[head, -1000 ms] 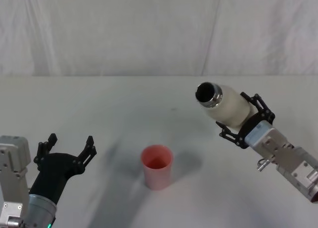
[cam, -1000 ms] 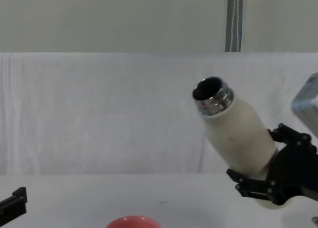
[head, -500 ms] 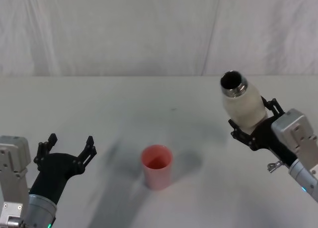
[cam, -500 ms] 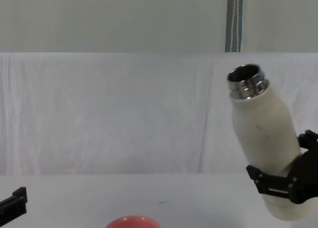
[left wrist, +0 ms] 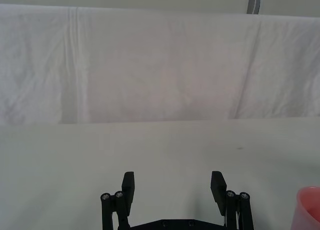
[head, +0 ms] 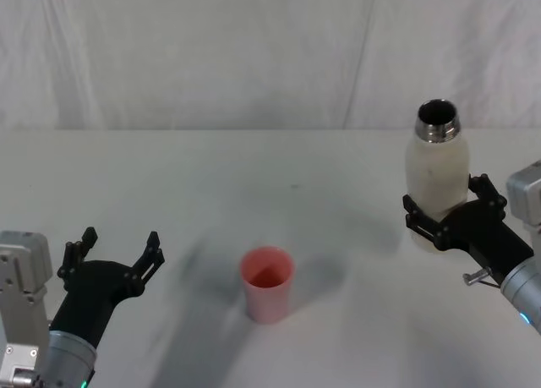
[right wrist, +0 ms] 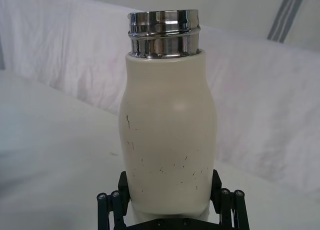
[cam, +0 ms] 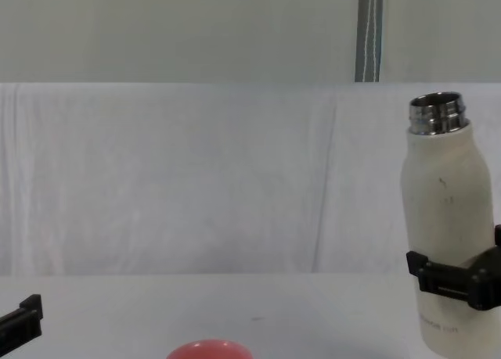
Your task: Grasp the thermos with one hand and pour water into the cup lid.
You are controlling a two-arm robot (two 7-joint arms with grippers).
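Nearest the robot, the left gripper [head: 114, 257] is sitting low at the near left of the white table [head: 220, 177], its fingers spread apart and gripping nothing, as the left wrist view confirms with bare table between the tips. It is taking no part in the work.

A little farther out, near the middle of the table, the cup lid [head: 268, 284] is standing upright with its mouth facing up; in the chest view its pink rim [cam: 208, 349] is peeking over the bottom edge. It is standing well apart from both grippers.

Farther right, the right gripper [head: 448, 223] is clamping the thermos [head: 436, 172] around its lower body, fingers pressing on either side (the right wrist view shows them flanking the cream shell [right wrist: 170, 140]). The bottle is standing about upright with its open steel neck pointing up, well to the right of the cup lid; whether its base is resting on the table I cannot tell.

Behind everything, a white draped backdrop [head: 254, 58] is closing off the scene.

The risk from here, as I judge it: the bottle is uncapped, so any tilt begun before the neck is over the small cup lid would be spilling water onto the table. The grip also sits low on a tall body, so a fast swing could be letting it rock or slip.
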